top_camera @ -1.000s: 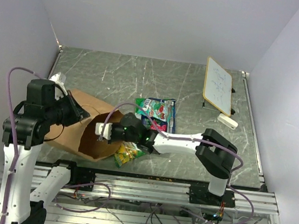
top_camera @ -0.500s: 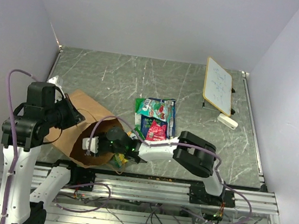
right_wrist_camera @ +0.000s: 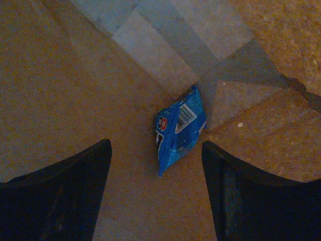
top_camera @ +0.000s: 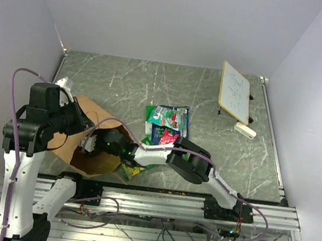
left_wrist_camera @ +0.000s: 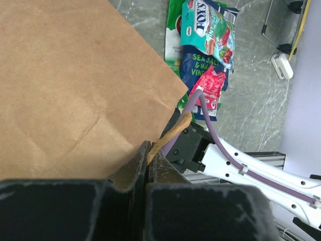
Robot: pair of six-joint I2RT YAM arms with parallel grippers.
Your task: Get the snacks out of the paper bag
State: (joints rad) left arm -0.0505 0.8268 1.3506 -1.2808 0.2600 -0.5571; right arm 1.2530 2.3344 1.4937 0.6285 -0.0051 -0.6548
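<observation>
The brown paper bag [top_camera: 79, 137] lies on its side at the left, mouth toward the right. My left gripper [left_wrist_camera: 148, 151] is shut on its thin paper handle [left_wrist_camera: 171, 131] and holds the mouth up. My right gripper [right_wrist_camera: 156, 145] is deep inside the bag, open. A blue snack packet [right_wrist_camera: 179, 129] lies on the bag's floor just ahead, between the fingers and untouched. Outside the bag, a teal-green packet [top_camera: 171, 116], a dark blue one [left_wrist_camera: 200, 68] and a red one [top_camera: 169, 137] lie together. A yellow-green packet [top_camera: 133, 168] peeks out under the right arm.
A white framed board [top_camera: 235, 91] stands at the back right, with a small white block [top_camera: 244, 129] in front of it. The metal rail [top_camera: 168, 204] runs along the table's near edge. Purple cables loop over both arms.
My right arm has pushed leftward from the bag's mouth to deep inside it, and its jaws have gone from shut to open. My left gripper has kept hold of the handle.
</observation>
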